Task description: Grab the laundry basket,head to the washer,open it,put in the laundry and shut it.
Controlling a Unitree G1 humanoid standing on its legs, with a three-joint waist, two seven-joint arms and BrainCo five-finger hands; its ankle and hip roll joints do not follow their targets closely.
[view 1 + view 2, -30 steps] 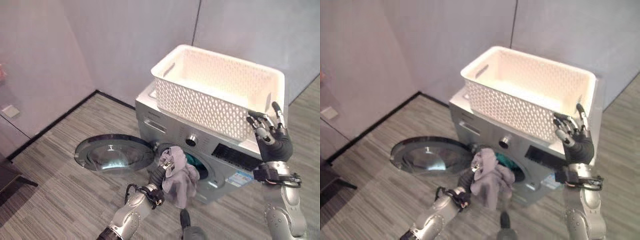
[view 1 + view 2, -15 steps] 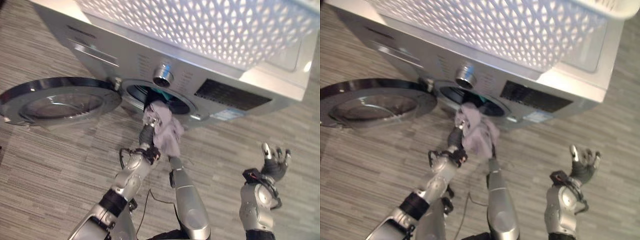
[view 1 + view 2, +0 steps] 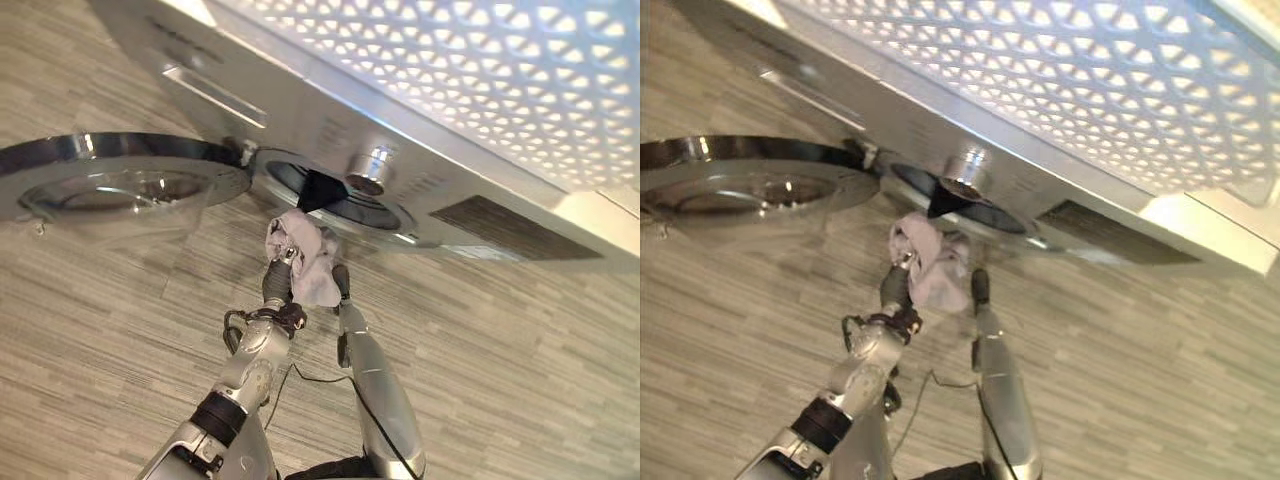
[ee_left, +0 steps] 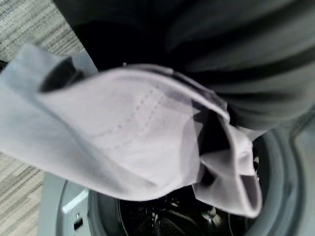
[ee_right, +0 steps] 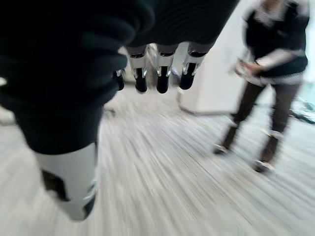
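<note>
The silver washer fills the top of the eye views, with the white perforated laundry basket resting on its lid. Its round door is swung wide open to the left. My left hand is shut on a pale lilac cloth, held just in front of and below the dark drum opening. In the left wrist view the bunched cloth hangs over the drum's rim. My right hand hangs away from the washer, its fingers relaxed and holding nothing.
A round control knob sticks out above the opening. Grey wood-look floor spreads before the washer. A person stands some way off in the right wrist view, beside a white wall.
The camera has tipped down and closer to the washer. My right hand dropped from beside the basket and left the eye views. The left hand keeps the cloth at the opening.
</note>
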